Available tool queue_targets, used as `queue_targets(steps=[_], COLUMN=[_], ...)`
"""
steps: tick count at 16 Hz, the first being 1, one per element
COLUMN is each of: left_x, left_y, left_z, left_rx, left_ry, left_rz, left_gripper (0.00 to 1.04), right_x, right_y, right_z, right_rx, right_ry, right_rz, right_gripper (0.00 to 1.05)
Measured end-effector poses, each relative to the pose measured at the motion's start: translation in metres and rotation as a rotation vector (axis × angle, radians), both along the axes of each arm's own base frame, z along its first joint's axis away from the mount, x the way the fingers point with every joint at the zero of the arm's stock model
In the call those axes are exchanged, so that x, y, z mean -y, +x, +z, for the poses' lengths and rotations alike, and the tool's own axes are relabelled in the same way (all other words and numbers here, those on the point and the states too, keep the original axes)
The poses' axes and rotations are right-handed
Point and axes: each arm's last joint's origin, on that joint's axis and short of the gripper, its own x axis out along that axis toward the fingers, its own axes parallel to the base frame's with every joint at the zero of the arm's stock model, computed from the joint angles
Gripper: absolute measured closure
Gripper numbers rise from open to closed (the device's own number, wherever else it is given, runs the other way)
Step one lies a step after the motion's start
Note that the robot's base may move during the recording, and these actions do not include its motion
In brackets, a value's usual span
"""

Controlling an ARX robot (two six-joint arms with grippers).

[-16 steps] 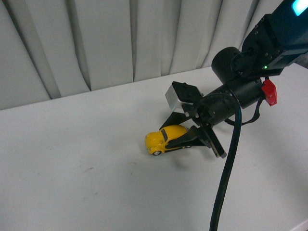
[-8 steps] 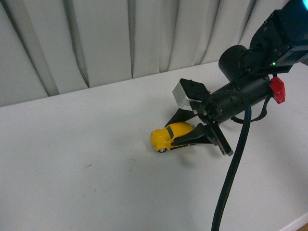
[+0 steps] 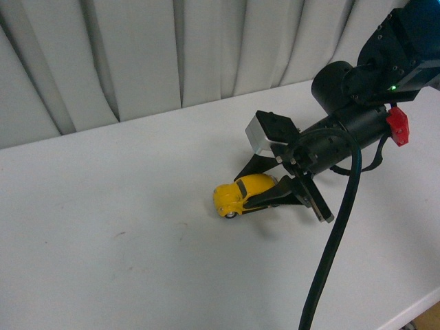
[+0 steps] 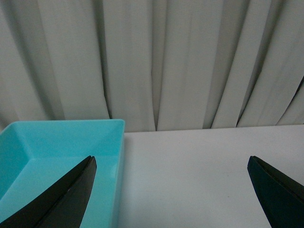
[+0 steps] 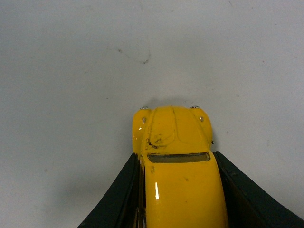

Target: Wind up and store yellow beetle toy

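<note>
The right gripper is clamped on the flanks of the yellow beetle toy, whose wheels appear to rest on the white table. To wind it well, I judge, press lightly and drag it straight back along its own axis. The left gripper hangs spread wide, holding nothing, near the turquoise bin — what shows of its inside is bare.

1. In the front view, the fingers of the right gripper cover the back half of the yellow beetle toy.
2. In the right wrist view, the toy's back end is cut off by the picture's edge. Its wheels are hidden under its body.
3. In the left wrist view, only the tips of the left gripper show. The blue bin is cut off too.
4. The black cable runs out of the front view.
</note>
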Motion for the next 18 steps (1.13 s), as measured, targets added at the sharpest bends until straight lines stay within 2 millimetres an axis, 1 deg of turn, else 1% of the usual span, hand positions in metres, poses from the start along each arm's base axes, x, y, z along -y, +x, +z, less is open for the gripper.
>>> queue_targets(steps=[8, 13, 18], left_x=[0.0, 0.0, 0.0], left_y=[0.0, 0.0, 0.0], left_z=[0.0, 0.0, 0.0], left_rx=[0.0, 0.0, 0.0], left_ry=[0.0, 0.0, 0.0], left_rz=[0.0, 0.0, 0.0], left_gripper=[0.07, 0.07, 0.07], right_x=[0.02, 0.028, 0.042], right_y=[-0.017, -0.031, -0.044], right_z=[0.002, 0.003, 0.002], right_rx=[-0.011, -0.019, -0.02], right_ry=[-0.045, -0.071, -0.107], right_rz=[-0.046, -0.07, -0.115], right_gripper=[0.64, 0.64, 0.64])
